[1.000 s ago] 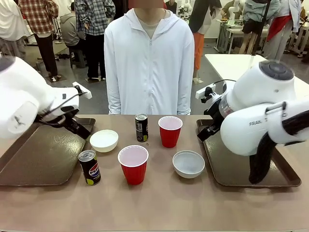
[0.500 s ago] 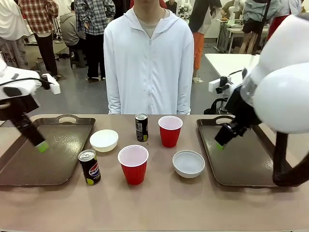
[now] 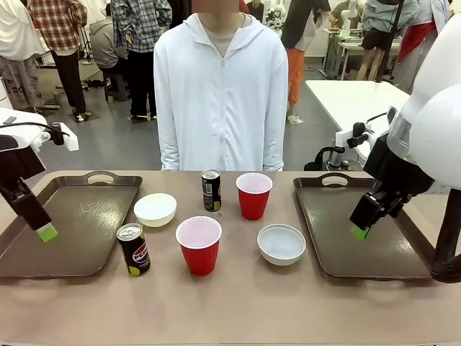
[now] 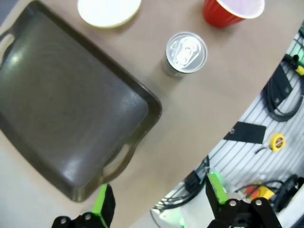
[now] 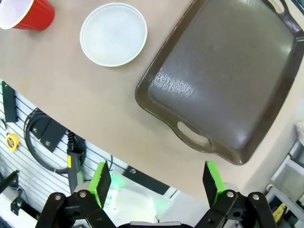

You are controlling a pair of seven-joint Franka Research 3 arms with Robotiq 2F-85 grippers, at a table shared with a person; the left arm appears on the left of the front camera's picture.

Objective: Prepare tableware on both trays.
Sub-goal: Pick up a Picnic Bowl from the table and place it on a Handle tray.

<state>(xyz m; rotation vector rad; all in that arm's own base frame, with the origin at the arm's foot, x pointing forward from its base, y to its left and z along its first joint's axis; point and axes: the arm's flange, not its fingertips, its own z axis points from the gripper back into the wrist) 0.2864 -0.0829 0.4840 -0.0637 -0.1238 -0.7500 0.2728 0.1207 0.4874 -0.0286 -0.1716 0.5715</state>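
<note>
Plainly released — left tool near one tray, right tool near the other tray.

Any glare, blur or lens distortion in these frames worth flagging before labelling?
Front view: sharp, with even overhead light, a soft shadow under the near red cup and a mild sheen on the left tray. Left wrist view: slightly soft throughout, the table edge looks bowed by the wide angle, and the top of the can reflects brightly. Right wrist view: a glare patch on the right tray near its corner.
</note>
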